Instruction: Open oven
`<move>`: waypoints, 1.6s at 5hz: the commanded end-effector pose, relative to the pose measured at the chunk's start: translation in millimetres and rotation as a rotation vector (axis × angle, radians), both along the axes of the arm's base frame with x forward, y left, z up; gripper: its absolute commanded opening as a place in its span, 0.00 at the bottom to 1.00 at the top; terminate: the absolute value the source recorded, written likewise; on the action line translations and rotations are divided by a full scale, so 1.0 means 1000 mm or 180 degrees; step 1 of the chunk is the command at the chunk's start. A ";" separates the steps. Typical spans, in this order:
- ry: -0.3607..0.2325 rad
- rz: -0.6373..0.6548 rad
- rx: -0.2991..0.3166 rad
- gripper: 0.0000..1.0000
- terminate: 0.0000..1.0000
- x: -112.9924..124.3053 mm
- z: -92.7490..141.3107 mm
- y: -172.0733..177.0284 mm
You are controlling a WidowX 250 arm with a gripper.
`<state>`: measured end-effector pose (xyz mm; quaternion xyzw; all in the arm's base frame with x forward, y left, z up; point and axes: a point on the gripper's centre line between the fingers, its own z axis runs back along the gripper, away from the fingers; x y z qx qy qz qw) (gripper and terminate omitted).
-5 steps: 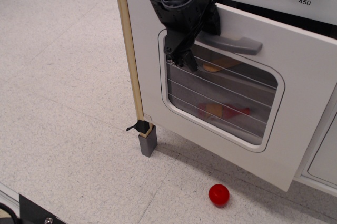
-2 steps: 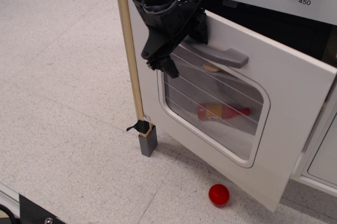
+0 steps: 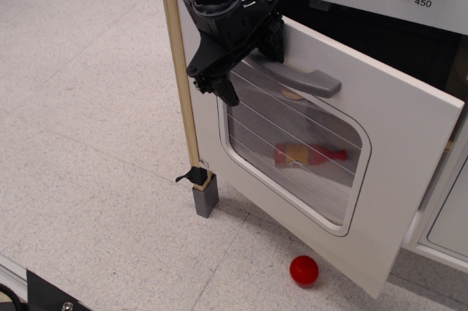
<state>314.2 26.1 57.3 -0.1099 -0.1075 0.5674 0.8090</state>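
Black end effector (image 3: 219, 84) at the upper left of the oven (image 3: 344, 143) door, close beside the left end of the grey handle (image 3: 300, 78); impossible to tell whether clenched or released. White door tilted partway outward, dark gap along its top edge. Behind the wire-rack window, a red and yellow item (image 3: 307, 154). Red ball (image 3: 304, 270) on the floor below the door.

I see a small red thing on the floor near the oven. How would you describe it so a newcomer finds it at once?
Start at the big white oven, whose windowed door hangs partly open and tilts out toward the floor. Look just below the door's lower edge, on the pale speckled floor: the red ball lies there. It is the only round, loose object on the floor, unlike the grey block at the foot of the wooden post.
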 end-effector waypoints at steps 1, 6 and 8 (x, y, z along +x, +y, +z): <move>-0.0161 -0.0183 -0.0286 1.00 0.00 0.000 0.041 -0.026; -0.0232 0.0285 -0.0463 1.00 0.00 0.040 0.067 -0.109; 0.0192 0.0338 -0.0272 1.00 0.00 0.027 0.038 -0.113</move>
